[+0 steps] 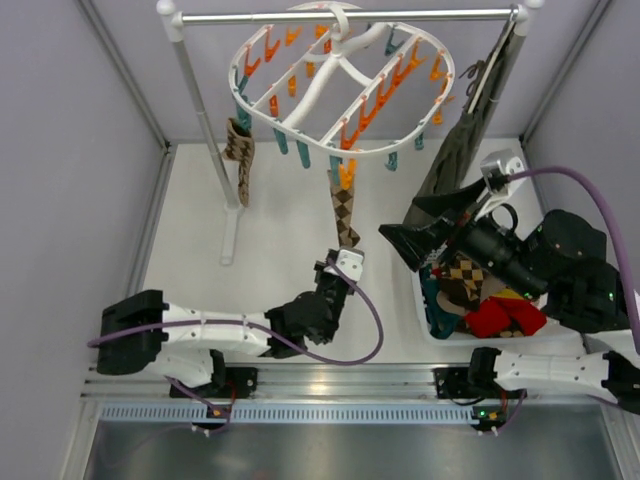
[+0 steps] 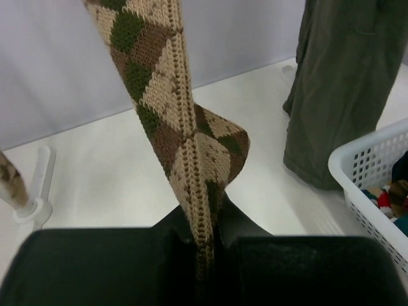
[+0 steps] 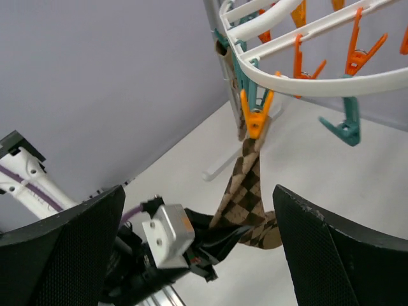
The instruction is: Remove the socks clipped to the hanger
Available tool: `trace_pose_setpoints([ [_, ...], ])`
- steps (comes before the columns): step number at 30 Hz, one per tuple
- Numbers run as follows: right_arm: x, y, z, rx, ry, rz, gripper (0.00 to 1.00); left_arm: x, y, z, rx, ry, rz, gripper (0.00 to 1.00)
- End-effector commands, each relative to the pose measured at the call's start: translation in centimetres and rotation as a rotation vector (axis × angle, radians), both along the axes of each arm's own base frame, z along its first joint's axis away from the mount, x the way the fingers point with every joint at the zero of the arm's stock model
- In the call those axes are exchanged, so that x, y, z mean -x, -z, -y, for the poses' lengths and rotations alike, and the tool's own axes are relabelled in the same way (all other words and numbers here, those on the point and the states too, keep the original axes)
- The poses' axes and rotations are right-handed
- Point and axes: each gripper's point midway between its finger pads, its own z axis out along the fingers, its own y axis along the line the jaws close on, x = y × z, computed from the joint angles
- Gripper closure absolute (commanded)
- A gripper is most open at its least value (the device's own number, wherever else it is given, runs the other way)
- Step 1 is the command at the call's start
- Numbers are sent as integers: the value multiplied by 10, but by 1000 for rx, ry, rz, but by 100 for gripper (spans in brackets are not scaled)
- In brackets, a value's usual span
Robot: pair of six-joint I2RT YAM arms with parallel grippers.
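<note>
Left gripper (image 2: 204,248) clamped on the lower end of the argyle sock (image 1: 344,212). From there I read its long axis toward 12 o'clock, up to an orange clip (image 1: 346,178) on the hanger (image 3: 319,89). Right gripper (image 3: 197,248) spread, farther off at 3 o'clock.

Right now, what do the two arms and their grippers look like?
The left arm and right arm both have white link shells with black joints, and a purple cable runs along each. Each wrist carries a small white camera block. The left gripper and right gripper are black; the right one's fingers are broad, with a fine dotted texture.
</note>
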Motion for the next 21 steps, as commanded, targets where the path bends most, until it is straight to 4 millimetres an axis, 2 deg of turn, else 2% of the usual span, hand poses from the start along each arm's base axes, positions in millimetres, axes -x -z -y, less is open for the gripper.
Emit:
trace_pose_setpoints([
  [1, -15, 18, -16, 153, 57, -64, 7, 2, -10, 15, -27, -33, 14, 100],
  [2, -22, 6, -10, 152, 111, -54, 9, 1, -11, 20, -29, -30, 15, 100],
  [4, -35, 16, -17, 237, 163, -61, 10, 0, -9, 30, -40, -24, 15, 100],
  [6, -45, 10, -12, 249, 230, -49, 13, 0, -11, 38, -41, -15, 19, 100],
  [8, -52, 10, -11, 264, 279, -45, 15, -1, -4, 45, -64, -14, 17, 100],
  [14, -66, 8, -12, 290, 363, -40, 27, -6, 3, 67, -111, -16, 23, 100],
  [17, -70, 8, -21, 298, 354, -40, 28, -8, 6, 76, -122, -21, 21, 100],
  [21, -77, 9, -30, 279, 322, -48, 32, -10, 6, 74, -95, -43, 10, 100],
])
